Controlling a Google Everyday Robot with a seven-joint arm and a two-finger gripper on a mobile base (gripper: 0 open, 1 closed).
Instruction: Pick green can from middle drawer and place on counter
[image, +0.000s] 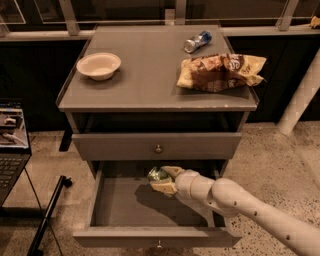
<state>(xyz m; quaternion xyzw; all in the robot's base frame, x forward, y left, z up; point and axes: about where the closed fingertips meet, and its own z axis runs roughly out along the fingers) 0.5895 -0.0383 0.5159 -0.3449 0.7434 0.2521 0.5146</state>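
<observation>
A grey cabinet (125, 146) is set on a speckled floor (280, 155), before dark panels (30, 75) topped by a pale rail (35, 35). A white post (300, 100) is seen at the right, a laptop (9, 150) at the left edge, a black pole (47, 217) near left. The gripper (161, 179) is held over the open drawer (120, 205), closed on the green can (156, 174).

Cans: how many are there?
2. The small shiny green can is held in the robot's beige gripper above the open grey middle drawer. The blue-and-silver can lies on the grey counter. The shut grey upper drawer could hide more.
</observation>
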